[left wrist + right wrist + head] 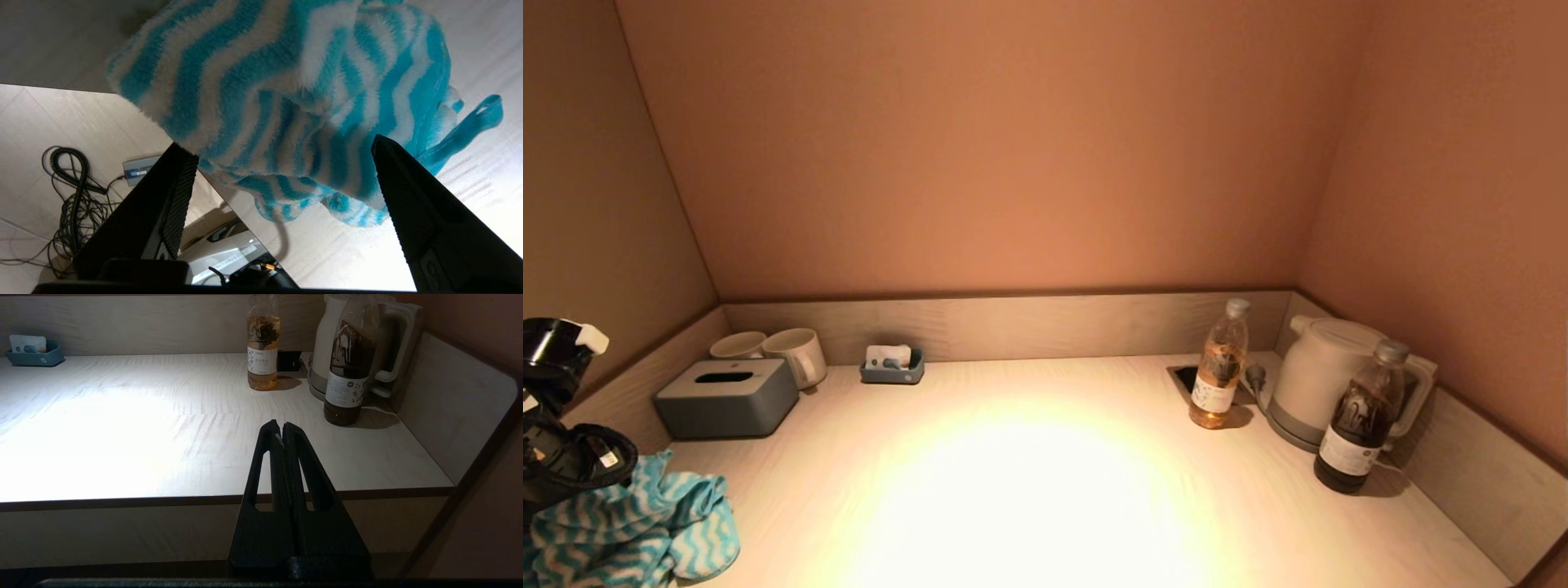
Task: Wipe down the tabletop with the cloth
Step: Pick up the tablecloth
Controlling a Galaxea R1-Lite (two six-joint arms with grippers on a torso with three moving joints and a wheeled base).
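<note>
A fluffy cloth with teal and white wavy stripes (629,523) lies bunched at the front left corner of the pale wooden tabletop (1029,490). My left arm (564,449) hangs over it. In the left wrist view my left gripper (278,141) is open, its two fingers wide apart on either side of the cloth (286,94), which partly overhangs the table edge. My right gripper (282,424) is shut and empty, held in front of the table's front edge on the right; it does not show in the head view.
At the back left stand a grey tissue box (727,398), two mugs (796,355) and a small blue tray (893,367). At the right stand an amber bottle (1218,376), a white kettle (1327,376) and a dark bottle (1360,420). Low walls border three sides.
</note>
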